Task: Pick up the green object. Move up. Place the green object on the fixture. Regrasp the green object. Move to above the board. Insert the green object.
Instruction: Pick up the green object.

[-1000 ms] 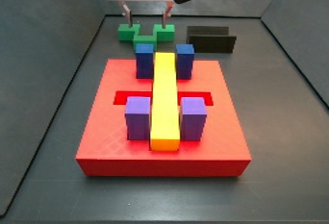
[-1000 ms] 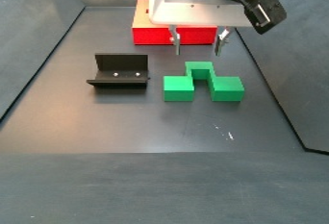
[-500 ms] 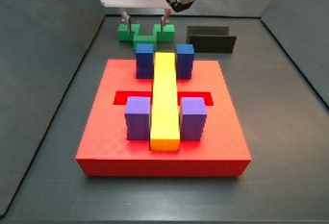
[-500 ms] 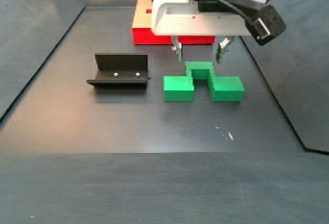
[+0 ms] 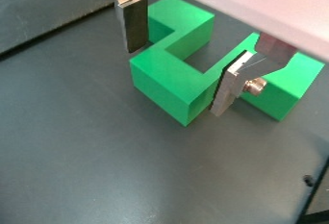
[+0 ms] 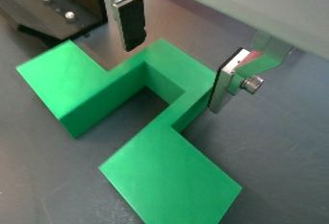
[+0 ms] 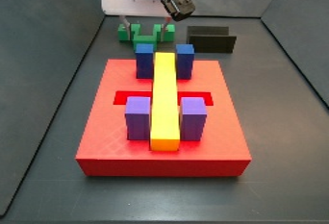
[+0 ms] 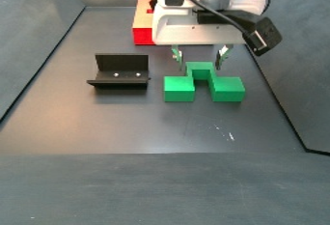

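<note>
You have the gripper (image 8: pixel 199 58) low over the green object (image 8: pixel 203 82), which lies flat on the dark floor (image 8: pixel 154 132), to the right of the fixture (image 8: pixel 119 72) in this side view and on the near side of the board (image 8: pixel 143 28). The jaws are open and hold nothing yet. In both wrist views one finger (image 5: pixel 130 21) stands on one side of the narrow stem of the piece and the other finger (image 5: pixel 237 79) on the opposite side, so the stem is between the pads but I see a small gap on each side. This placing makes sense, I think: the stem is narrow enough for the jaws. In a wrist view the green object (image 6: pixel 135 112) shows its notches clearly, and the fixture (image 6: pixel 58 2) is just behind it, apart and not touching. In a side view the board (image 7: pixel 96 132) carries the yellow bar (image 7: pixel 164 98) with blue blocks (image 7: pixel 145 58) and purple blocks (image 7: pixel 137 119), well apart from the gripper (image 7: pixel 146 21). You are at the first step, the pick. Next you probably close on the stem; whether the pads are already low enough I cannot tell.
</note>
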